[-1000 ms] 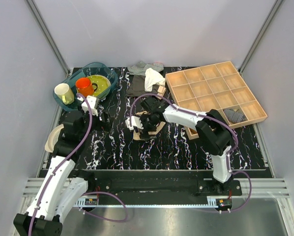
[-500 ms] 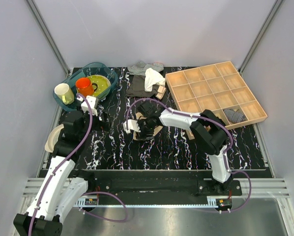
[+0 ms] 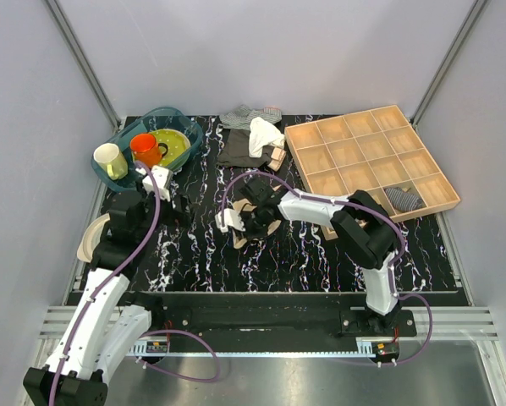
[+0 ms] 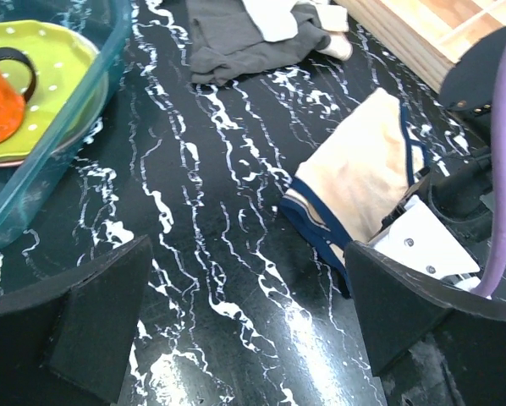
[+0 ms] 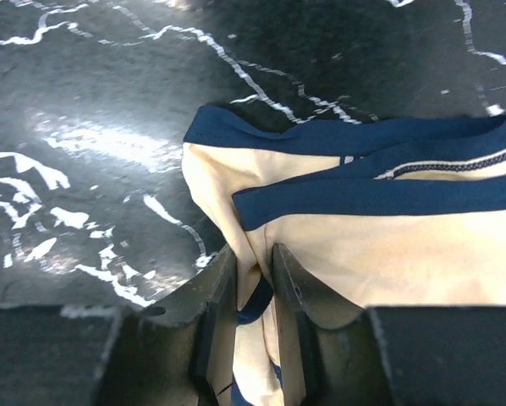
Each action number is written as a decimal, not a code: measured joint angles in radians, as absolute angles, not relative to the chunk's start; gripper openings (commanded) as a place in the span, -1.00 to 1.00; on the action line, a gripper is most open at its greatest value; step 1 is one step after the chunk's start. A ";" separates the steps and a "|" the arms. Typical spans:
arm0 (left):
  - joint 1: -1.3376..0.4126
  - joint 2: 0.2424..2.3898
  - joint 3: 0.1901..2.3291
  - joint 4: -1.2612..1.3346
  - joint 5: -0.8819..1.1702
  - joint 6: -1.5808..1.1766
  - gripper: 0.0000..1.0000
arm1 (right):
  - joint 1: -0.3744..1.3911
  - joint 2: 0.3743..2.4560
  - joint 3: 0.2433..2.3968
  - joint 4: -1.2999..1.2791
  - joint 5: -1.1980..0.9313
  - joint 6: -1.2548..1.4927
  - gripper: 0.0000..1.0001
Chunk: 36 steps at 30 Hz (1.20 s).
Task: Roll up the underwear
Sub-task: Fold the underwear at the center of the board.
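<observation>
At your far left sits the clear teal plastic tub (image 3: pixel 189 127), smooth-walled and curved. Just right of it your left gripper (image 4: pixel 249 313) hangs with its flat black pads spread wide, nothing between them. From there a bare stretch of glossy black, white-veined table (image 3: pixel 202 262) runs to the underwear (image 4: pixel 363 169) at mid-table — soft pale beige cloth, lightly creased, with dark edging. In the left wrist view its long axis lies on a diagonal, the banded end pointing toward that camera and the other end toward the wooden tray (image 3: pixel 354 152). Your right gripper (image 5: pixel 255 288) is down on the near edge of the garment, fingers pinched on a raised fold of beige fabric. Right of that, the tray's straight wooden edge stands close by — rigid, square-celled.
</observation>
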<state>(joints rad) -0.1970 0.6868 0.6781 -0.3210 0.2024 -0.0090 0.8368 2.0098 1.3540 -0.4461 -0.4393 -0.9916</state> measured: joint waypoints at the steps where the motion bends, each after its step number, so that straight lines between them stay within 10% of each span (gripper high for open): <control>1: -0.197 0.687 0.678 -0.321 0.222 -0.007 0.98 | 0.837 2.004 1.349 -0.455 -0.445 -0.993 -0.36; 21: -0.509 0.571 0.499 -0.165 0.585 0.188 0.73 | 0.760 1.951 1.282 -0.625 -0.682 -1.018 0.31; 36: -0.698 0.904 0.509 -0.162 0.432 0.300 0.36 | 0.574 1.773 1.261 -0.694 -0.920 -1.031 0.25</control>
<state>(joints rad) -0.6979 0.9039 0.5091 -0.1623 0.4324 0.3004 0.5735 1.7733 1.2610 -0.6941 -0.9203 -1.0309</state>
